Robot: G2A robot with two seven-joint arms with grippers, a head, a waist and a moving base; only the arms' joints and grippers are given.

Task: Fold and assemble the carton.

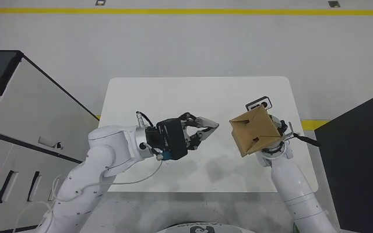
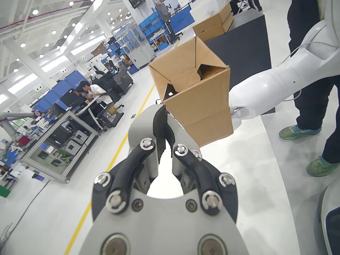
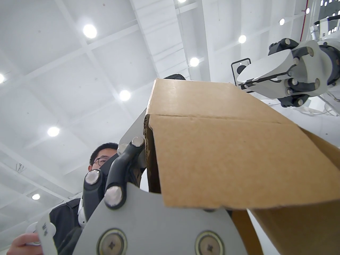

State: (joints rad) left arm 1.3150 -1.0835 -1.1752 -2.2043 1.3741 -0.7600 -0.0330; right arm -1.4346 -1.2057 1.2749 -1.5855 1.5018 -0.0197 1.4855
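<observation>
My right fingers point(image 3: 127, 157) clamp one wall of the brown cardboard carton point(image 1: 255, 133), holding it above the white desk point(image 1: 175, 93), while my left fingers point(image 2: 144, 128), pinched together on nothing, sit just beside it; its facing flaps look tucked in, with gaps left to press flat.

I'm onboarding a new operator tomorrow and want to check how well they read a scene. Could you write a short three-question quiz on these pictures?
1. True or false: the left gripper is touching the carton.
2. What holds the carton up? A) the right gripper B) the left gripper C) neither, it lies flat
3. Fill in: the left gripper's fingers are ____ (open/shut).

Key: 1 false, a gap separates them in the top view. 2 A. 3 shut.
</observation>
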